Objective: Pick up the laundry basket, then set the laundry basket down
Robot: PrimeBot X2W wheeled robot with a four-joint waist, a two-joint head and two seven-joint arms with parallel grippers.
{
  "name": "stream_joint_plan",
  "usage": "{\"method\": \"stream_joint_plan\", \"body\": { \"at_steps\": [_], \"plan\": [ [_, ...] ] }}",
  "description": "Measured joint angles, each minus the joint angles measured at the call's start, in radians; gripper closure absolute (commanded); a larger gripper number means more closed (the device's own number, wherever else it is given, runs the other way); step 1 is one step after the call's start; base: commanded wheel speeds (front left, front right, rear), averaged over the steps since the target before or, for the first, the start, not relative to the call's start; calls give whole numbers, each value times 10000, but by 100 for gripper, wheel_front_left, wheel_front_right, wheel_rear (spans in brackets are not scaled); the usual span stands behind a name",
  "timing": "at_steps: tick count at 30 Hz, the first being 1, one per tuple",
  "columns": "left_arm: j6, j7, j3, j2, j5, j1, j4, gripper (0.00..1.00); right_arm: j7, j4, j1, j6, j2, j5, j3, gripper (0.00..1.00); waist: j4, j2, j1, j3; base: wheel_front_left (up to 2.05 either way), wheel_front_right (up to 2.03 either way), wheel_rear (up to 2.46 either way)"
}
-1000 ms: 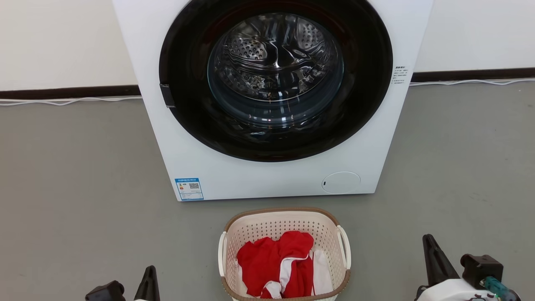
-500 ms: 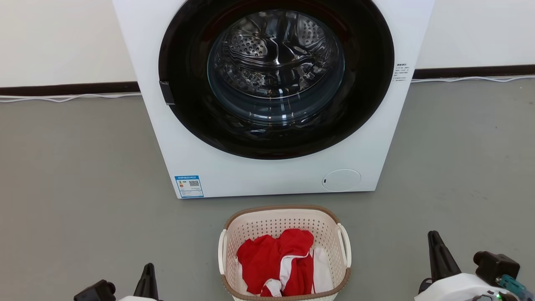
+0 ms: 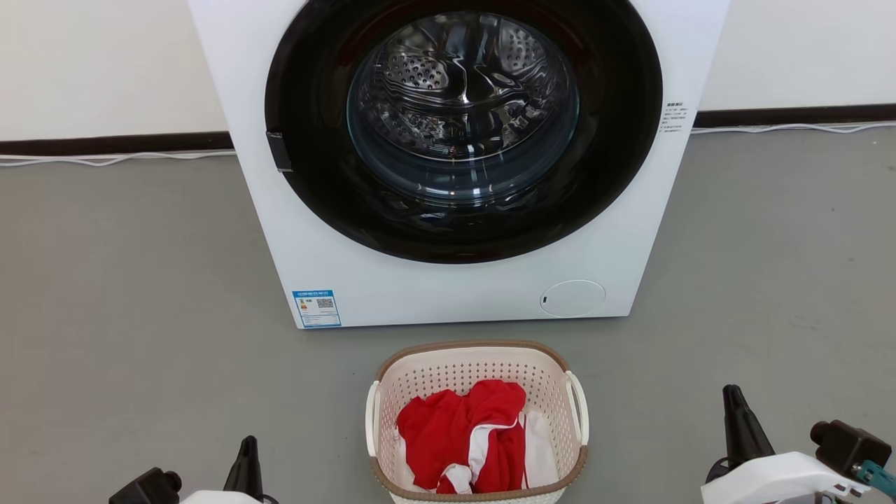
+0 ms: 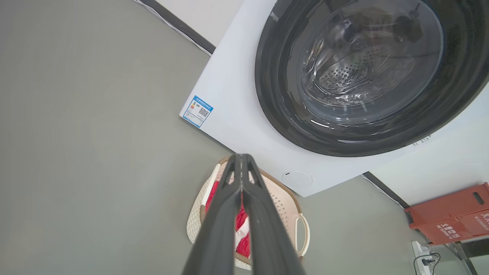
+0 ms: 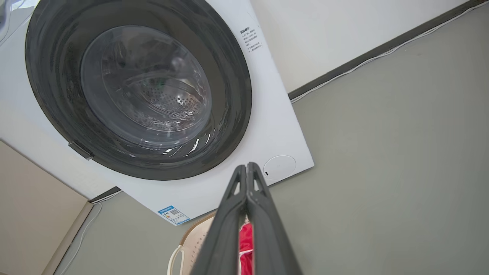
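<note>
The laundry basket [image 3: 448,378], cream-white and perforated with a brown rim and white side handles, stands on the grey floor just before the washing machine. Red and white clothes [image 3: 462,434] lie in it. My left gripper [image 3: 246,442] hangs at the lower left, well clear of the basket's left handle. My right gripper [image 3: 731,390] hangs at the lower right, apart from the right handle. In the left wrist view the left gripper [image 4: 241,156] is shut and empty above the basket [image 4: 286,198]. The right wrist view has the right gripper [image 5: 247,165] shut too, with the basket [image 5: 195,236] below it.
The white front-loading washing machine [image 3: 455,294] with its dark round glass door stands close behind the basket. A white cable [image 3: 105,161] runs along the wall's dark baseboard. Orange-red boxes [image 4: 450,210] and a power strip [image 4: 424,252] sit to the machine's right. Grey floor lies on both sides.
The whole head picture has slid slightly upward, so the camera moved. Both grippers have turned a little but stayed almost in place.
</note>
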Motion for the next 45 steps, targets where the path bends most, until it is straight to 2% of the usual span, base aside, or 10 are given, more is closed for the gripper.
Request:
{"method": "stream_joint_plan", "body": {
  "at_steps": [45],
  "plan": [
    [-616,1285,399,13,-4592,-262,-713,100,1262,-746,-34,0,-2,5877,-15,100,33,0,-1,265,0,0,0]
  ]
}}
